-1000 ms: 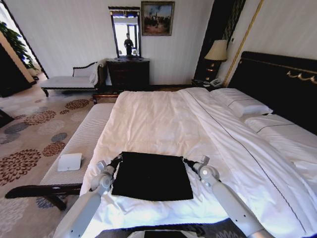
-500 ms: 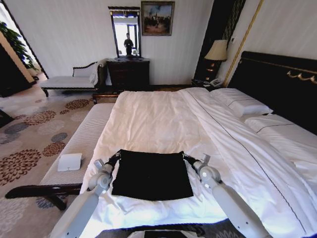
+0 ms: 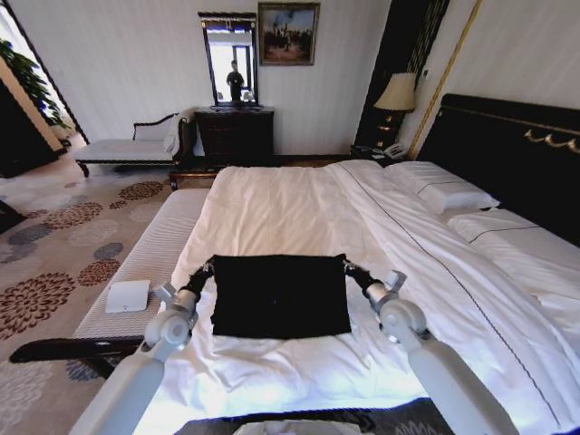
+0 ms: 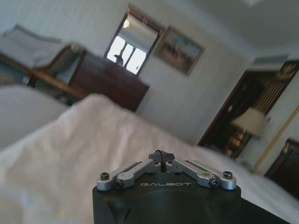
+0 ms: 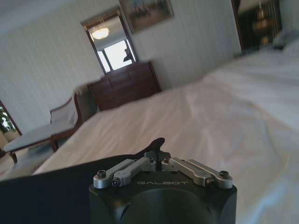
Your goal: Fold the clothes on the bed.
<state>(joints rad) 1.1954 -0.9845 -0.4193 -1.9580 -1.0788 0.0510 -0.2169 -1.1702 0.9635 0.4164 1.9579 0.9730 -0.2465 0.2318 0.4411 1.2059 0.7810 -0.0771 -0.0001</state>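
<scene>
1. The black T-shirt [image 3: 280, 296] is hanging as a dark rectangle from the two grippers above the white duvet [image 3: 281, 204] of the bed [image 3: 507, 154], toward the 6 o'clock end of the mattress in the head view, well apart from the pillows [image 3: 441, 192] at 2 o'clock.
2. The left gripper [image 3: 203, 272] is sitting at the shirt's far corner, about 10 o'clock of the cloth, with its fingers [image 4: 160, 156] closed together; the wrist view does not make clear how much fabric they are pinching.
3. The right gripper [image 3: 352, 270] is mirroring it at the 2 o'clock corner, fingers [image 5: 156, 145] pressed shut on a tab of black cloth that is sticking up between them.
4. By my reading, both arms are working the far edge as a pair, so this looks like a fold or a straightening pull along the shirt's length.
5. To do it well, both corners should be travelling level and at equal pace, keeping the edge between them taut but not stretched.
6. The white bench [image 3: 149, 258] is standing at 9 o'clock, beside the bed and apart from the work.
</scene>
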